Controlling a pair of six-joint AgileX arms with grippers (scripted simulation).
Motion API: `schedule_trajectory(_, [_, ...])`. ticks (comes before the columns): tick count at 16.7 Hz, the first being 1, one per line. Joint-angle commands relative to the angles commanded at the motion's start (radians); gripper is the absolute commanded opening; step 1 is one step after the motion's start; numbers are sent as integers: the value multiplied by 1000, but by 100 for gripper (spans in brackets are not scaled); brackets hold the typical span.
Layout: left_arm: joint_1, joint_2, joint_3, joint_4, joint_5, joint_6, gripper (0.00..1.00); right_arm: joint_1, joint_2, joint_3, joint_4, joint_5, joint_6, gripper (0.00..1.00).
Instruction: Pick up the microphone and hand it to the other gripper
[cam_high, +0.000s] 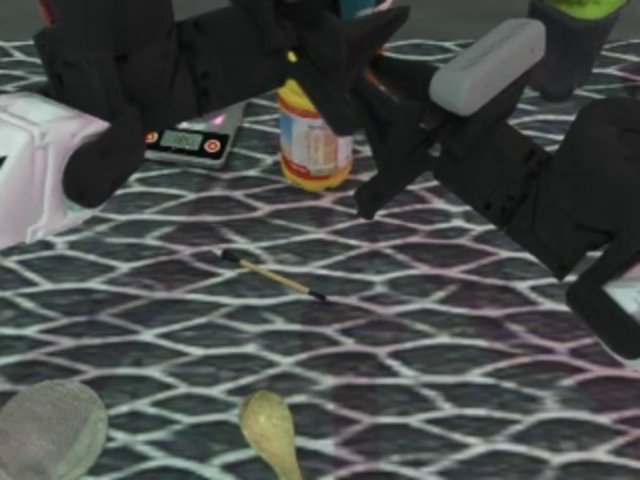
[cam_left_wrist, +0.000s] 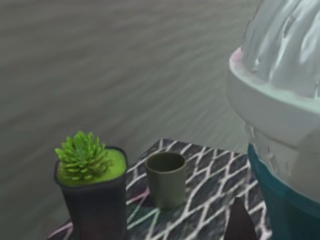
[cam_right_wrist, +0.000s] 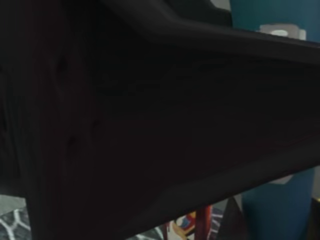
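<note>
Desk: Where is the microphone (cam_high: 358, 6) — on the table?

Stringer: No. It is off the table, at the top view's far edge near the middle, where the two black arms meet above a yellow-capped bottle (cam_high: 314, 140). Only a sliver of teal shows there.

Desk: Which arm is nearer?

Stringer: The left, by my reading. The left wrist view is filled on one side by the pale ribbed head and teal handle, right against the camera, so the left gripper (cam_high: 335, 60) looks to be the carrier. Whether it is clamped on the handle, I cannot tell.

Desk: And the right gripper (cam_high: 400, 130)?

Stringer: It reaches in from the table's right side, grey wrist block uppermost. Its own view is mostly blocked by a dark arm, with the teal handle and white strip showing past both edges of it. Grasping or released — that cannot be told either.

Desk: What does the coming move turn on?

Stringer: The handle's long axis. It crosses behind that dark arm, between the right gripper's fingers, so these must open to leave it to the left arm.

Desk: Anything else?

Stringer: A wooden stick (cam_high: 272, 275) lies mid-table, well apart.
</note>
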Motion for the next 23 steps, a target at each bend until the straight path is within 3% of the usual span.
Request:
schedule_trajectory(8, [0, 0, 0, 0, 0, 0, 0, 0, 0, 0, 0, 0, 0, 0])
schedule_trajectory(21, [0, 0, 0, 0, 0, 0, 0, 0, 0, 0, 0, 0, 0, 98])
schedule_trajectory(23, [0, 0, 0, 0, 0, 0, 0, 0, 0, 0, 0, 0, 0, 100])
